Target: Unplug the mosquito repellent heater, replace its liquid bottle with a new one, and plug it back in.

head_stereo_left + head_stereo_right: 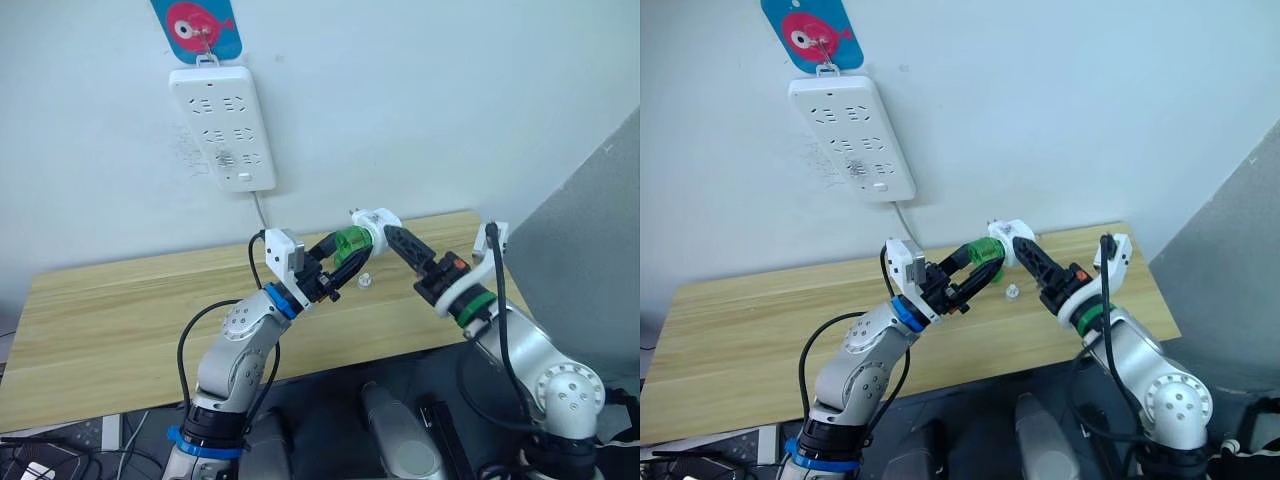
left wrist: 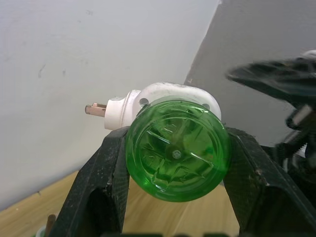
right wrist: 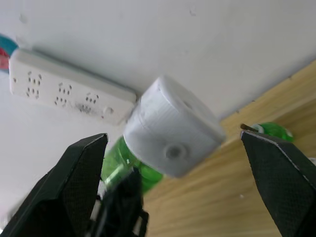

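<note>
Holding the heater-and-bottle assembly above the wooden table (image 1: 120,320), between our two grippers.

We list, all placed against the table: the left gripper (image 2: 175,163), its black fingers (image 2: 101,182) clamped on either side of a round translucent green bottle (image 2: 177,150), raised above the table's middle; the white mosquito repellent heater (image 1: 378,222), joined to that bottle's far end, its metal plug prongs (image 2: 95,108) bare in the air; the right gripper (image 3: 173,163), fingers spread wide with the heater between them, not visibly touching it; a second green bottle (image 3: 274,132) with a bare wick, resting on the table; a small clear object (image 1: 365,280) on the table under the grippers; a white power strip (image 1: 222,125) on the wall above the table, hung under a blue fish hook (image 1: 196,28).
</note>
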Robot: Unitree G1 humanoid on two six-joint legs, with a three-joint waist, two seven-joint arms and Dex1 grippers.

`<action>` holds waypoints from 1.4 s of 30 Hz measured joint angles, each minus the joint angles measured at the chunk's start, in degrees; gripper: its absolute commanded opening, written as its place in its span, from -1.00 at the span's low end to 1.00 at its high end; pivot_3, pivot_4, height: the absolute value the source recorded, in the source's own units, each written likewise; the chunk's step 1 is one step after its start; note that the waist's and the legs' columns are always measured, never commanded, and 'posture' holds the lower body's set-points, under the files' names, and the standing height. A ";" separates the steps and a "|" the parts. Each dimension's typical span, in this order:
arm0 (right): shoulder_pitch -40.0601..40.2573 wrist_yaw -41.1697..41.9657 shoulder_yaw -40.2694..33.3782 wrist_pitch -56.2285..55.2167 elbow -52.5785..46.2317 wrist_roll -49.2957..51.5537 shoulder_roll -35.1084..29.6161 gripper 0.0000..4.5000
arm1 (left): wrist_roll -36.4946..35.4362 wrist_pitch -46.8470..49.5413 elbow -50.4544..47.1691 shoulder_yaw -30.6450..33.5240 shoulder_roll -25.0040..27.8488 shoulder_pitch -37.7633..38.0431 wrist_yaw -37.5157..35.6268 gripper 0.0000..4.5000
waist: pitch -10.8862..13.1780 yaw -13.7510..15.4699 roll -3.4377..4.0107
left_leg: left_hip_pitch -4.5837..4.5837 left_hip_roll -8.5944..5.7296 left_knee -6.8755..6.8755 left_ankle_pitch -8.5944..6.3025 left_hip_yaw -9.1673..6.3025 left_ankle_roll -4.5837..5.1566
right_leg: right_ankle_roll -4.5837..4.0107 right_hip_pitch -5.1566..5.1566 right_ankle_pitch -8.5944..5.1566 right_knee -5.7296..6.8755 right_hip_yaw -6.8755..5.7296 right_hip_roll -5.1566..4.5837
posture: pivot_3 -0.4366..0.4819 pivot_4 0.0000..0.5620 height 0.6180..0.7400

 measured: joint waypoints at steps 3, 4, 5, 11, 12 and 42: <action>-1.80 -3.02 0.19 -2.68 1.35 2.31 2.09 1.00 | -0.01 0.35 -0.57 -0.01 -0.11 0.04 0.20 0.03 | 0.00 0.01 0.00 | -0.03 0.00 -0.04 -0.01 -0.04 0.01 | 0.08 -0.01 0.03 -0.03 -0.03 0.00 | -0.60 -0.09 1.00; -2.14 -3.71 0.21 -3.39 1.63 3.08 2.43 1.00 | -0.01 0.47 -1.04 0.00 -0.15 0.06 0.24 0.03 | 0.00 0.01 0.00 | -0.04 0.00 -0.06 -0.01 -0.05 0.01 | 0.08 -0.01 0.03 -0.04 -0.04 0.00 | -0.60 -0.09 1.00; -2.40 -4.33 0.26 -3.99 1.88 3.76 2.78 1.00 | -0.05 0.58 -1.44 0.00 -0.34 0.05 0.32 0.03 | 0.00 0.02 0.00 | -0.04 0.00 -0.07 -0.01 -0.06 0.01 | 0.08 -0.01 0.03 -0.04 -0.04 0.00 | -0.60 -0.08 1.00; -4.78 -6.92 0.69 -7.18 3.97 6.70 4.95 1.00 | -0.06 0.96 -2.22 0.11 -0.87 0.02 0.64 0.03 | 0.00 0.01 0.01 | -0.03 0.01 -0.04 0.00 -0.06 0.01 | 0.06 -0.01 0.03 -0.03 -0.04 0.01 | -0.59 -0.09 1.00; -5.03 -7.35 0.69 -7.58 4.33 7.17 5.26 0.93 | -0.06 0.93 -2.24 0.13 -0.87 0.02 0.67 0.03 | 0.00 0.01 0.01 | -0.03 0.00 -0.04 0.00 -0.06 0.01 | 0.06 -0.01 0.03 -0.03 -0.03 0.01 | -0.59 -0.09 1.00; 2.28 -2.80 0.06 -7.83 1.54 10.45 -6.54 0.88 | -2.85 5.26 -3.66 0.82 0.25 0.25 0.37 0.03 | 0.00 0.00 0.01 | -0.03 0.00 -0.07 0.00 -0.05 0.01 | -0.03 -0.01 -0.02 -0.06 -0.01 0.01 | -0.61 -0.10 1.00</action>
